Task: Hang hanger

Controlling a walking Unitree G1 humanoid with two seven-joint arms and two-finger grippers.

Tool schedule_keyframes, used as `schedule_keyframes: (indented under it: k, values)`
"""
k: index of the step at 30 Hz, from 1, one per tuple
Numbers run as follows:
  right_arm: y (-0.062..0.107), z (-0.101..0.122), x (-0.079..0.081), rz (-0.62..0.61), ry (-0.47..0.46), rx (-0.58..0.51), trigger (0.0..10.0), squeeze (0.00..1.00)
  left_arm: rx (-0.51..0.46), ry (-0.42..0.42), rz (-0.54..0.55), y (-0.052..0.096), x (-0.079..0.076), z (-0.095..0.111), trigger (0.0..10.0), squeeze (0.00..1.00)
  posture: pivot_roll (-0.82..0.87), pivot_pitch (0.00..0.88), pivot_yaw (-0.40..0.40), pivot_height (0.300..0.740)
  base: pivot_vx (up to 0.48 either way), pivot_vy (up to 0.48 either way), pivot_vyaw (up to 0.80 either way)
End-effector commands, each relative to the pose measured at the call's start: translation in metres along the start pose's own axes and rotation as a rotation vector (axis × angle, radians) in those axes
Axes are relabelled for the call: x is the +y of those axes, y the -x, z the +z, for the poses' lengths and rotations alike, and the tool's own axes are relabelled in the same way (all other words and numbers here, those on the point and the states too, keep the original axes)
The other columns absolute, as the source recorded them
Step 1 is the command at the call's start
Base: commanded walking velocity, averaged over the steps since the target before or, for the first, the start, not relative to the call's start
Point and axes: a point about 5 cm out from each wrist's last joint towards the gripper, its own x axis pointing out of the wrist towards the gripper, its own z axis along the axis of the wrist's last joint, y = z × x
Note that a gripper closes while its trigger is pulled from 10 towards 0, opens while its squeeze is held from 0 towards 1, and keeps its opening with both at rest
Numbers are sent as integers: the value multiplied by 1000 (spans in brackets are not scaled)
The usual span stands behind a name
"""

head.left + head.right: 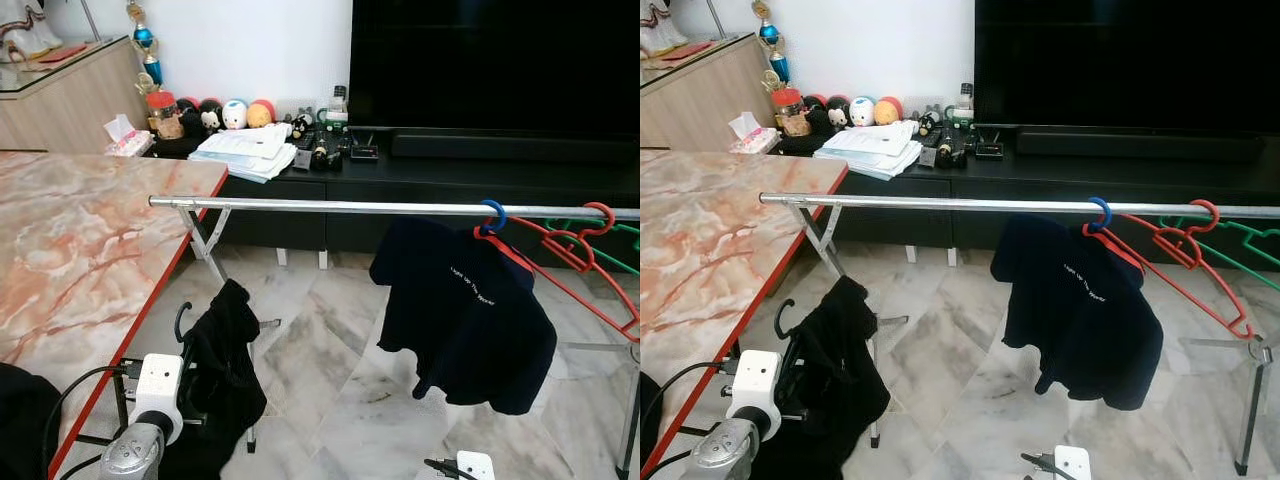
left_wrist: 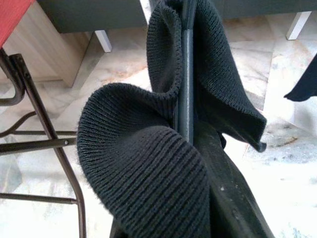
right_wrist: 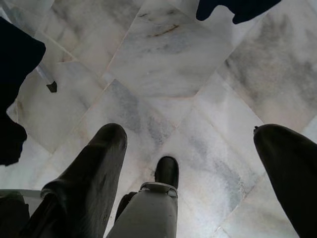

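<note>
My left tool (image 2: 198,148) is clenched on the black hanger draped in a dark knit garment (image 1: 222,370), low beside the bench. The long silver rail (image 1: 330,207) runs crosswise above and ahead of it, so the hook (image 1: 181,318) must rise. My right tool (image 3: 198,163) hangs released over the floor.

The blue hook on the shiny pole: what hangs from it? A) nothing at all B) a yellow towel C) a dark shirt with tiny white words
C: the blue hook sits over the shiny pole, and a dark shirt with a small line of white lettering hangs below it.
</note>
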Motion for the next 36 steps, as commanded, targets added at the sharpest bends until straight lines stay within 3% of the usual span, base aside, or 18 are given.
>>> schedule_keyframes:
  k: [1,11,22,26,36]
  values:
    - [1,-5,0,7,16,14,10000,0,-33,-18,8,0,1,7,10000,0,-34,26,67,740,0,-371,0]
    - [1,-4,1,22,19,5,10000,0,-38,-20,22,-1,2,7,10000,0,-35,28,65,740,0,-397,632]
    - [1,-3,0,24,13,10,10000,0,-39,-25,33,-2,2,8,10000,0,-34,46,60,740,0,-429,0]
    - [0,-2,0,24,11,9,10000,0,-31,-48,26,-1,1,6,10000,0,-32,50,56,740,0,0,0]
    - [0,-2,1,37,-33,12,10000,0,-35,-12,23,-1,-4,4,10000,0,-32,57,49,740,0,0,0]
